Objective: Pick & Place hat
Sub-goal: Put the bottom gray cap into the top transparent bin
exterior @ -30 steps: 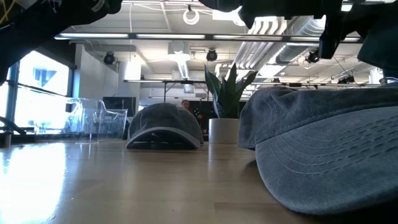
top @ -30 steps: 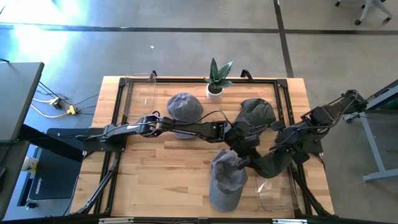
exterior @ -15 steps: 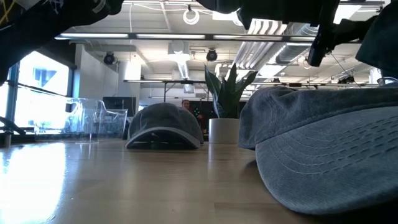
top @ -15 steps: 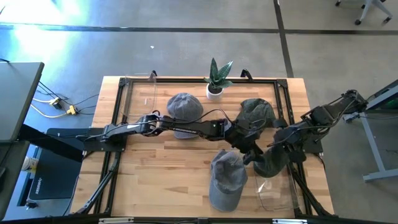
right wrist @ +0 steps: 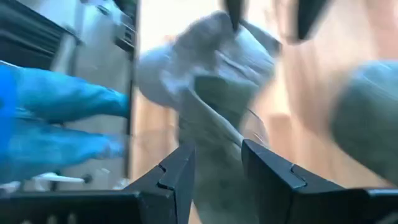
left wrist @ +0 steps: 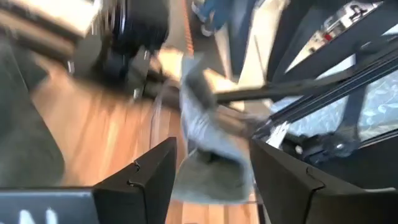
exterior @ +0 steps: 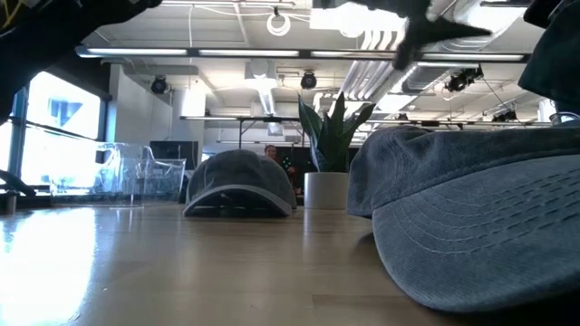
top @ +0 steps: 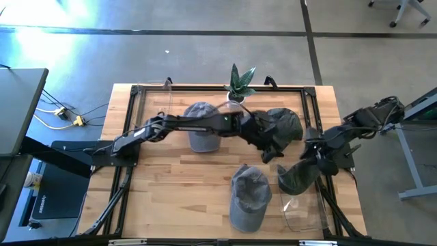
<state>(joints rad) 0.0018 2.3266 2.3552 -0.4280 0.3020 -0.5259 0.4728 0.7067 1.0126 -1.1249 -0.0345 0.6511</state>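
Observation:
A dark green hat (top: pixel 297 178) hangs from my right gripper (top: pixel 316 158) over the table's right front part. It also shows in the right wrist view (right wrist: pixel 211 93), in the left wrist view (left wrist: pixel 208 137) and at the low view's upper right (exterior: pixel 557 50). My left gripper (top: pixel 270 152) is open and empty, above the table just left of it and beside another dark hat (top: pixel 283 123) lying at the back right. A grey hat (top: pixel 249 197) lies at the front, brim on the wood. Another grey hat (top: pixel 200 116) lies at the back, partly under my left arm. My right gripper pinches a bunched fold of the dark green hat's cloth (right wrist: pixel 217 146) between its two fingers, at the hat's upper edge on the side toward the table's right. The fingers come from the right, slanting down. The hat hangs slack below them, clear of the wood.
A potted plant (top: pixel 237 87) stands at the back middle. A clear plastic container (top: pixel 304 213) sits at the front right, just under the held hat. Another clear container (top: pixel 166 96) is at the back left. The table's left half shows bare wood.
My left gripper has drawn away from the dark green hat, going up and toward the far edge, to beside the back-right dark hat. The green hat, before stretched toward my left gripper, now hangs bunched from my right gripper alone.

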